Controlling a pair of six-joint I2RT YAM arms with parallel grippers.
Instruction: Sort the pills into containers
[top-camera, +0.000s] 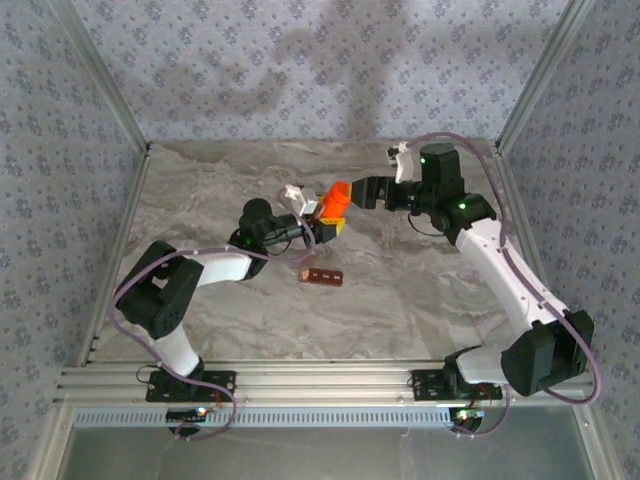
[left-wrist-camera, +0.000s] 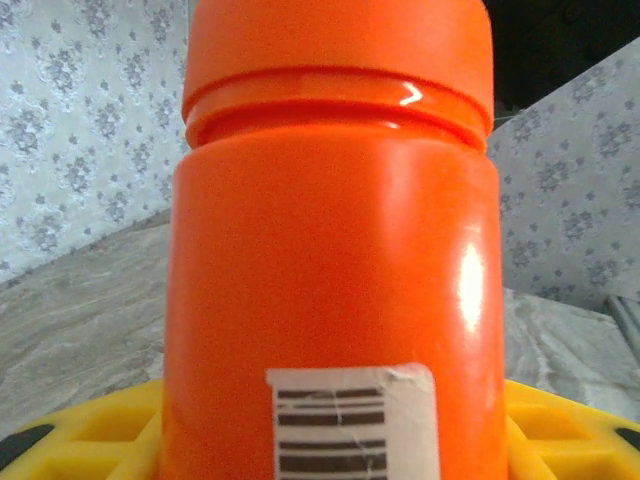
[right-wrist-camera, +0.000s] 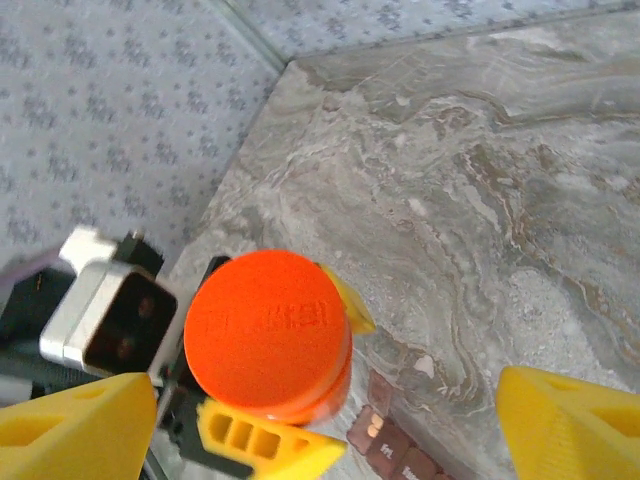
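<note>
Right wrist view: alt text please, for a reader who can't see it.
Looking down on an orange bottle, cap on, clamped between the yellow fingers of the left gripper. The right gripper is wide open, its yellow fingers either side of the cap, not touching it. A dark red-brown pill box lies on the marble table beside the bottle.

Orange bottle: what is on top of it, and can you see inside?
A matching orange cap sits on top of the bottle, closing it. The cap and the solid orange walls hide whatever is inside.
</note>
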